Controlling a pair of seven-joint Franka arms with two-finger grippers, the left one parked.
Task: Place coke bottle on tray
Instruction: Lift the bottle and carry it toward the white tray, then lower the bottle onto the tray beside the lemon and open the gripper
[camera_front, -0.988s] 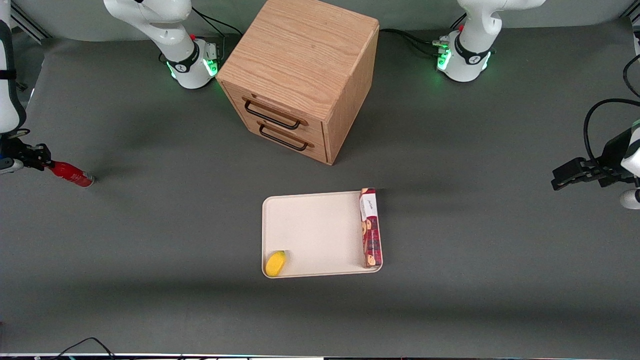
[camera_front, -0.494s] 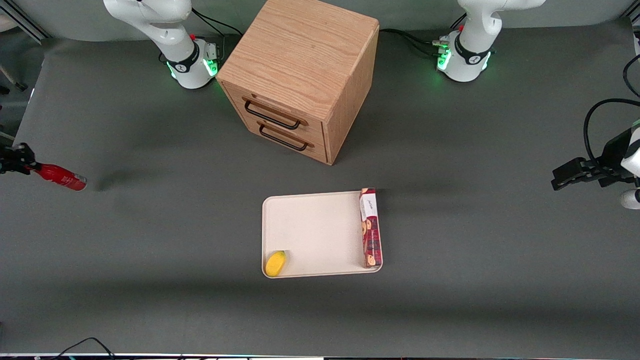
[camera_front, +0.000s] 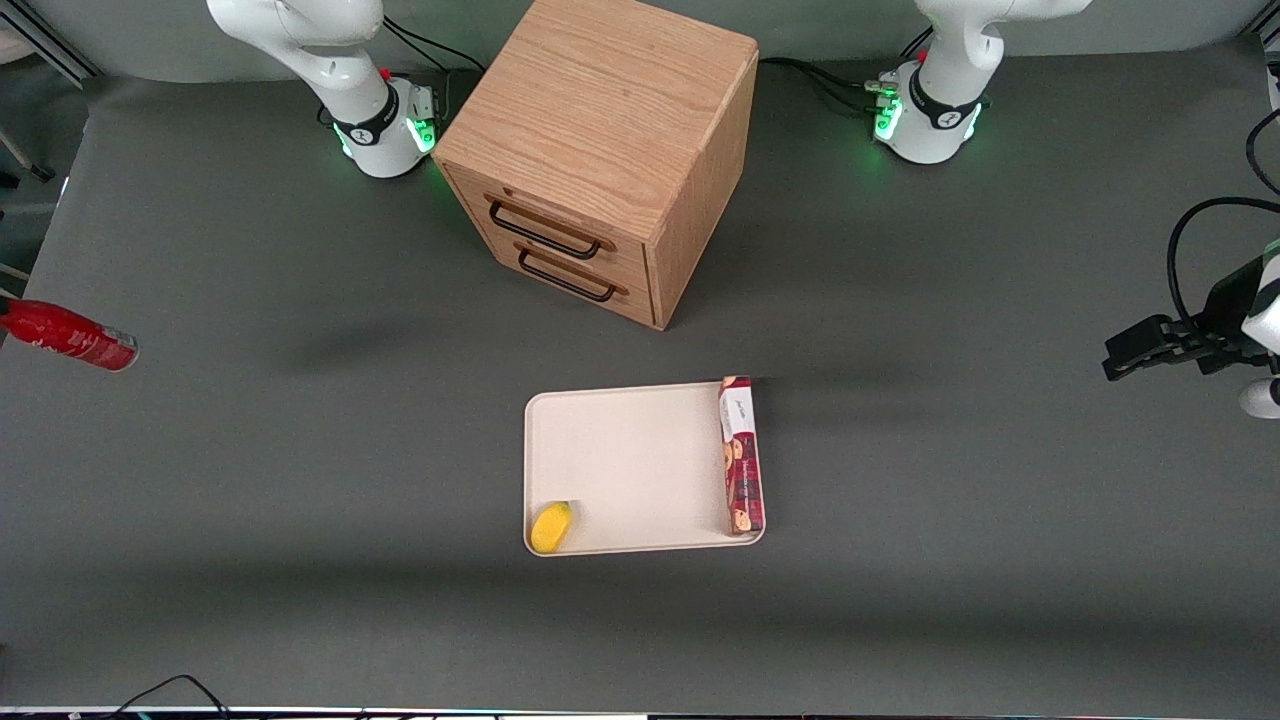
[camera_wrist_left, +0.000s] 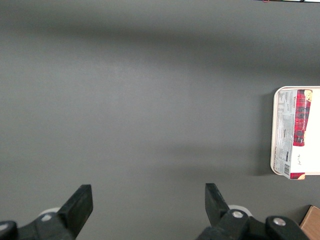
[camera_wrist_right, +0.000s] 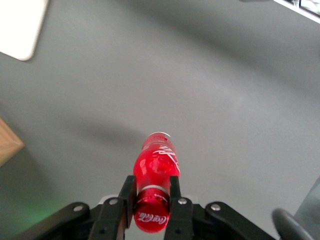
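Note:
The coke bottle is a small glossy red bottle, held lifted and roughly level at the working arm's end of the table. In the right wrist view the coke bottle sticks out from my gripper, whose two black fingers are shut on its neck just under the red cap. The gripper itself lies outside the front view. The cream-white tray rests on the grey table, nearer to the front camera than the wooden cabinet; a corner of the tray shows in the right wrist view.
A long dark-red biscuit box lies along one edge of the tray and a small yellow object sits in its near corner. The wooden drawer cabinet stands farther from the camera, both drawers closed.
The bottle has been lifted off the table and carried outward toward the working arm's end; the gripper holding it has slid out of the front view.

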